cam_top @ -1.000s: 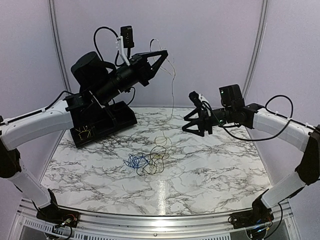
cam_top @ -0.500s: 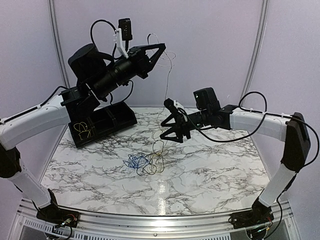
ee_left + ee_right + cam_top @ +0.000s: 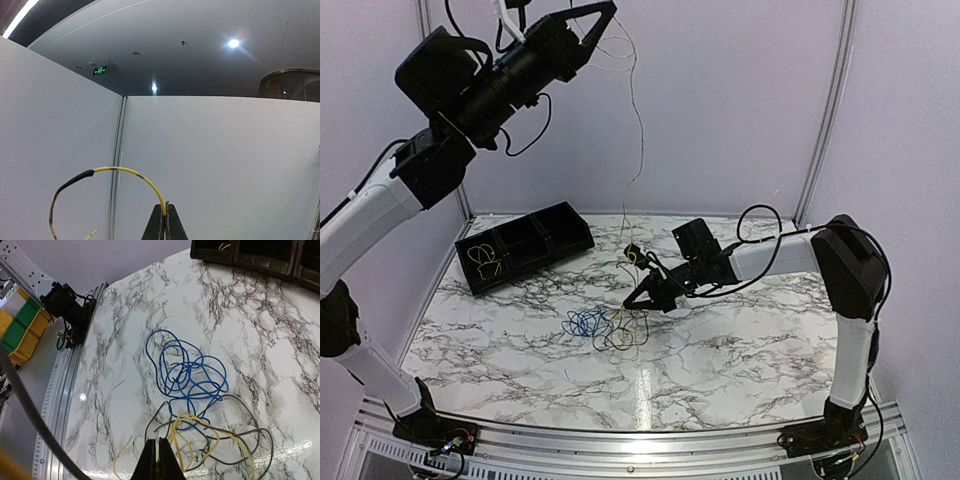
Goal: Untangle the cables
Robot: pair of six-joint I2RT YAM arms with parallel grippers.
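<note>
A tangle of cables lies mid-table: a blue cable (image 3: 588,322) (image 3: 190,370), a dark grey one (image 3: 620,337) (image 3: 250,440) and a yellow one (image 3: 200,426). My left gripper (image 3: 606,12) (image 3: 166,205) is raised high at the back left, shut on a yellow cable (image 3: 135,175) with black bands. That cable (image 3: 633,150) hangs down to the tangle. My right gripper (image 3: 632,302) (image 3: 158,441) is low at the tangle's right edge, jaws shut, with a yellow strand running in at their tips.
A black compartment tray (image 3: 565,222) (image 3: 260,255) sits at the back left with a coiled yellow cable (image 3: 485,262) inside. An aluminium rail (image 3: 640,440) (image 3: 65,390) borders the near edge. Yellow and green bins (image 3: 20,330) stand beyond it.
My left arm lifted the yellow cable higher and to the left. My right arm swung left and down to the tangle, and its jaws went from open to shut.
</note>
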